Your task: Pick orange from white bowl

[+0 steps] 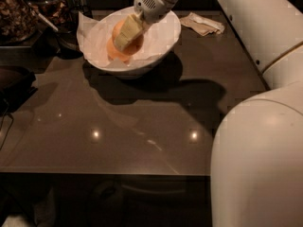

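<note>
Orange [116, 51] is shown lying in the white bowl [147, 69] by the desk's [142, 126] far edge, directly under the gripper [125, 38], which is angled down from the far right against it; whether it is clamped cannot be told.

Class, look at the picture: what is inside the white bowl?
Crinkled white paper lines the white bowl. An orange sits on it, partly covered by the gripper reaching in. The bowl's floor beneath is hidden.
</note>
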Robot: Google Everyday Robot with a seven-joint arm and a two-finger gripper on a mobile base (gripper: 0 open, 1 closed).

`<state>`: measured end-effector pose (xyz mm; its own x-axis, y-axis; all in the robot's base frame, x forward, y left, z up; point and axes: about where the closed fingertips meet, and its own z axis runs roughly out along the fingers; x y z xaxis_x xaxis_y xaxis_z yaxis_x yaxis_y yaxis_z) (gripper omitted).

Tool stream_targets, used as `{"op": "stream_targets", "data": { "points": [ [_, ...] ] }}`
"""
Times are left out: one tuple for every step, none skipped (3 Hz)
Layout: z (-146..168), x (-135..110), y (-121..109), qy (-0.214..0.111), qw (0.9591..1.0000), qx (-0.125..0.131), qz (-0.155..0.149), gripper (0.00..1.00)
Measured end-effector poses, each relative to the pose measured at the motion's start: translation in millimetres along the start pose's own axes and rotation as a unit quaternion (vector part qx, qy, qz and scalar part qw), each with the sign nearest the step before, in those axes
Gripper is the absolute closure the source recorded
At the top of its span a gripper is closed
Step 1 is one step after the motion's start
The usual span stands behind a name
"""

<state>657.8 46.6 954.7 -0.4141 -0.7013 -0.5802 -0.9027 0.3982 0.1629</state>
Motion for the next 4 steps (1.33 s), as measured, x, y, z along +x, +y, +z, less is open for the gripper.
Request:
{"op": "stream_targets", "data": {
  "points": [
    [-20.7, -7.5, 25.5, -0.016, 0.9986, -0.008, -0.049, 1.00],
    [-15.8, -9.8, 22.3, -0.017, 0.9986, -0.011, -0.048, 1.00],
    [-28.0, -4.2, 35.2, -0.027, 0.9993, -0.002, -0.028, 1.00],
    [-45.6, 13.9, 60.0, -0.052, 0.9985, 0.015, 0.004, 1.00]
  ]
}}
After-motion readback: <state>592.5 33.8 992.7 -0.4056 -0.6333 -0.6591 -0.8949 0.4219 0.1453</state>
